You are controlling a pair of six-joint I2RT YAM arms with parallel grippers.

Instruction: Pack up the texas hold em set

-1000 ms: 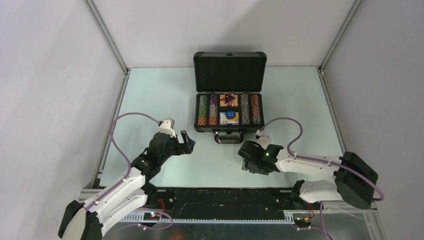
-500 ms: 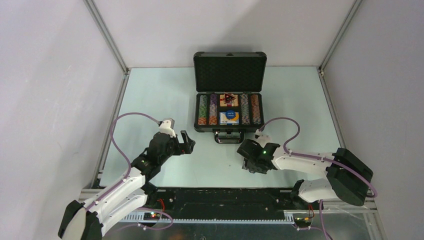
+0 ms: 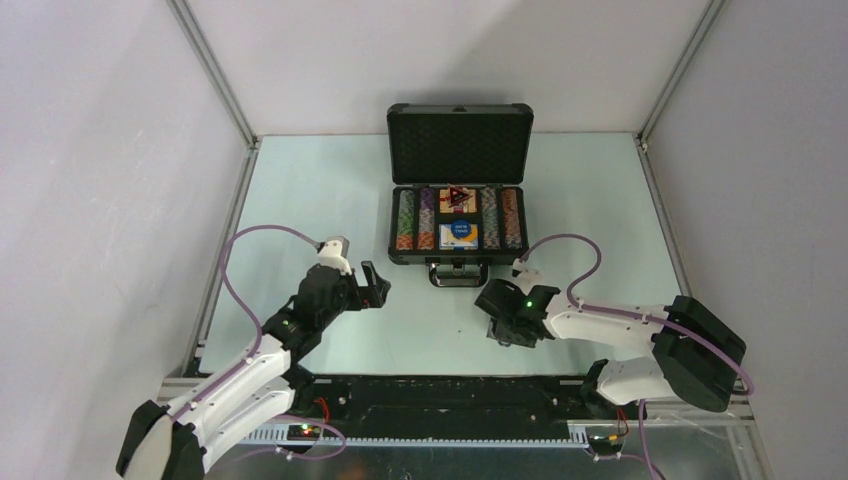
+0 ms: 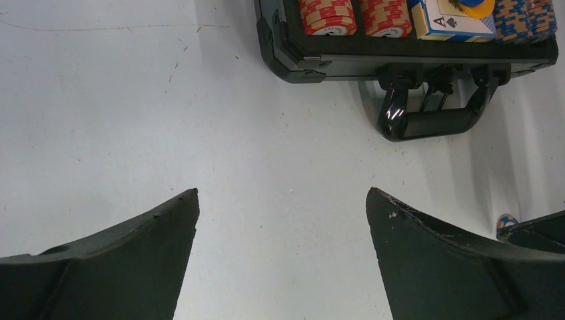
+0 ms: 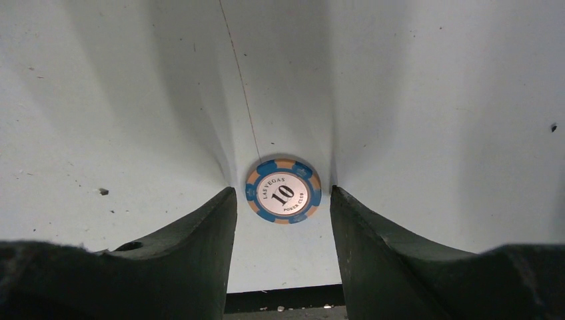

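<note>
Poker chip (image 5: 283,193) lies flat on the surface (image 5: 433,100), dead centre between the fingers of the right gripper (image 5: 282,190). Jaws open, one finger just beside each edge, no squeeze on it yet. Round disc, so no long axis to line up. Blue-and-tan rim; face reads "LAS VEGAS 10 POKER CLUB".

Briefcase (image 3: 410,258) stands open at 11 o'clock from this gripper. Card box (image 4: 450,17) inside shows an "A" with a spade.

Left gripper (image 4: 282,195) at 9 o'clock, well apart, jaws wide, empty. Right arm is nearer.
</note>
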